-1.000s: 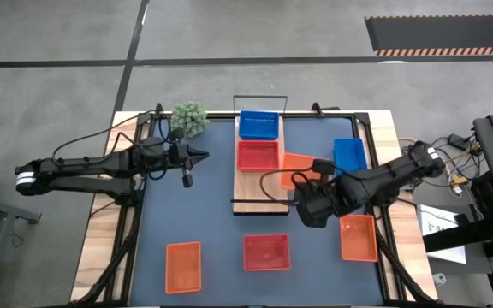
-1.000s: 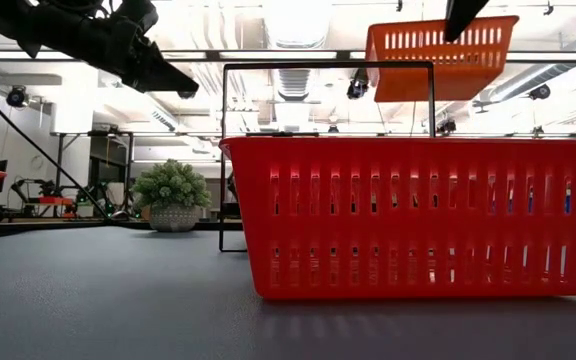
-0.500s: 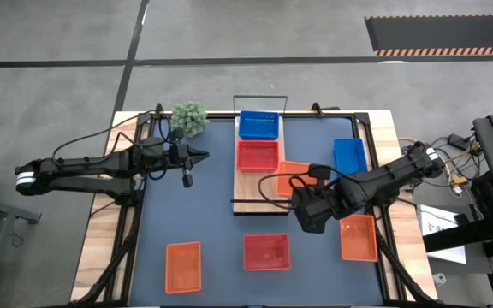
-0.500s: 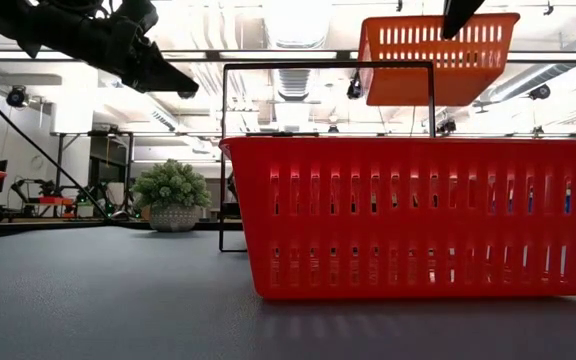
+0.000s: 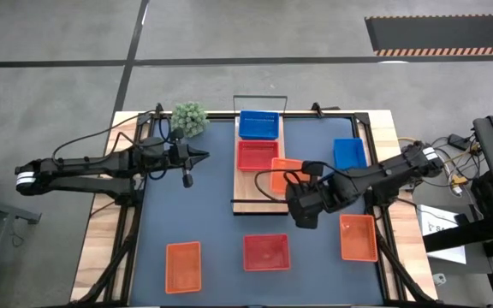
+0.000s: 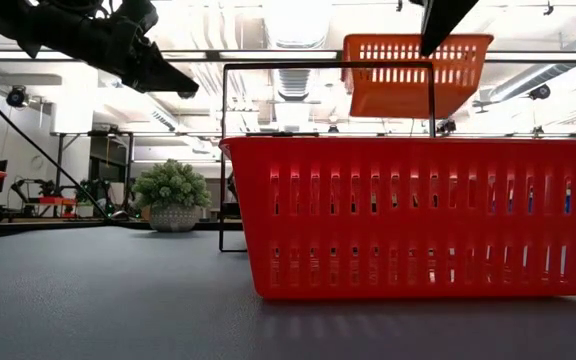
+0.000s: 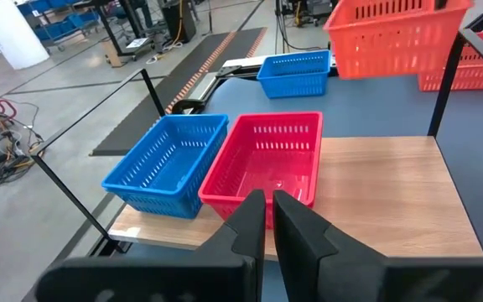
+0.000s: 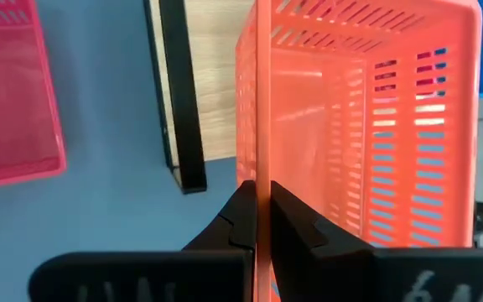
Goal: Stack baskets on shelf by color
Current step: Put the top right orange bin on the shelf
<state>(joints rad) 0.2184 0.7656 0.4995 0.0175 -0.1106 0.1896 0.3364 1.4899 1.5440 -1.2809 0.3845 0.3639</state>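
The right gripper (image 5: 291,181), clamped on an orange basket's (image 5: 286,174) rim, holds it aloft at frame centre over the shelf's (image 5: 251,198) bare end, just below the red basket (image 5: 258,155). The left gripper (image 5: 202,156) waits closed, centre-left.

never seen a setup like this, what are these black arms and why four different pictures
Two robot arms work at a table. One picture looks straight down, one sits at table height, and one camera rides on each wrist. The right gripper pinches the wall of an orange basket, held in the air over the wooden shelf. A blue basket and a red basket already sit on that shelf. More baskets lie on the dark mat. The left gripper waits over the mat's left part, fingers together, holding nothing.
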